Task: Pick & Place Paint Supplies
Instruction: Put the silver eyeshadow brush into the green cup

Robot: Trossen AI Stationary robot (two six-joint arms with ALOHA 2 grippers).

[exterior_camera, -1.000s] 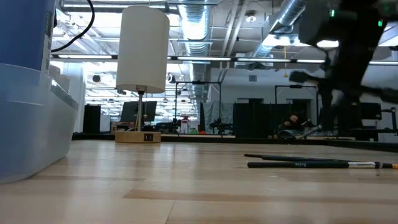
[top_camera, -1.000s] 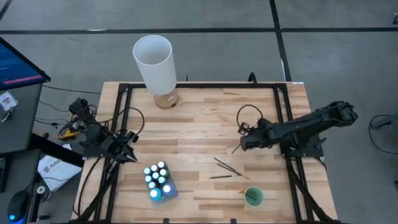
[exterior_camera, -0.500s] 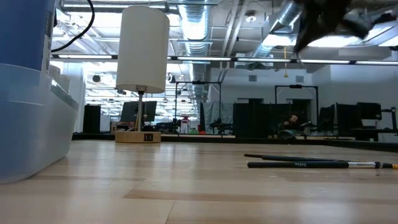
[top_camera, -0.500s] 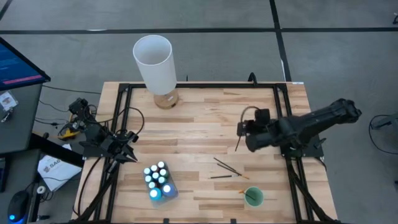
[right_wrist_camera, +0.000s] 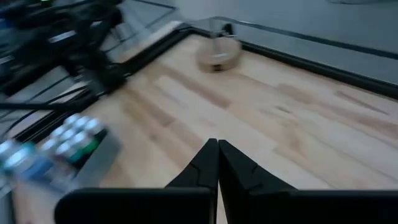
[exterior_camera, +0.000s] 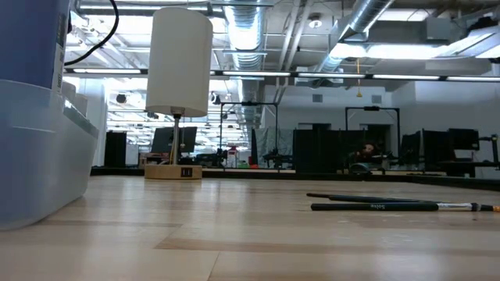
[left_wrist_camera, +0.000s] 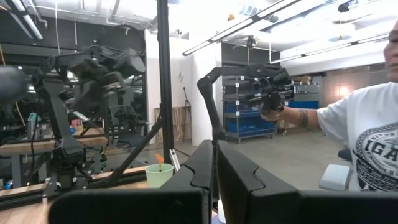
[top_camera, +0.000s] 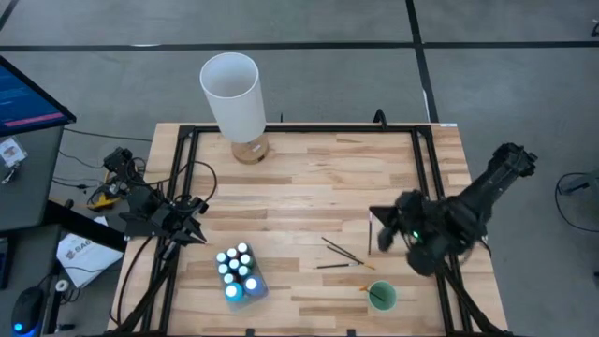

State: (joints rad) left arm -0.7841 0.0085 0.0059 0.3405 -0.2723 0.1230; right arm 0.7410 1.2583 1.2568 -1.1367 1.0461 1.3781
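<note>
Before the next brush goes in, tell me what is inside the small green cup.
From above, the small green plastic cup holds one thin dark brush, its orange end poking over the rim. The cup's bottom is too small to make out, so anything else inside cannot be told.

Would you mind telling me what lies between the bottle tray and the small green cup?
In the high view, only bare wooden table separates the bottle tray from the green cup; the loose brushes lie slightly farther back.
</note>
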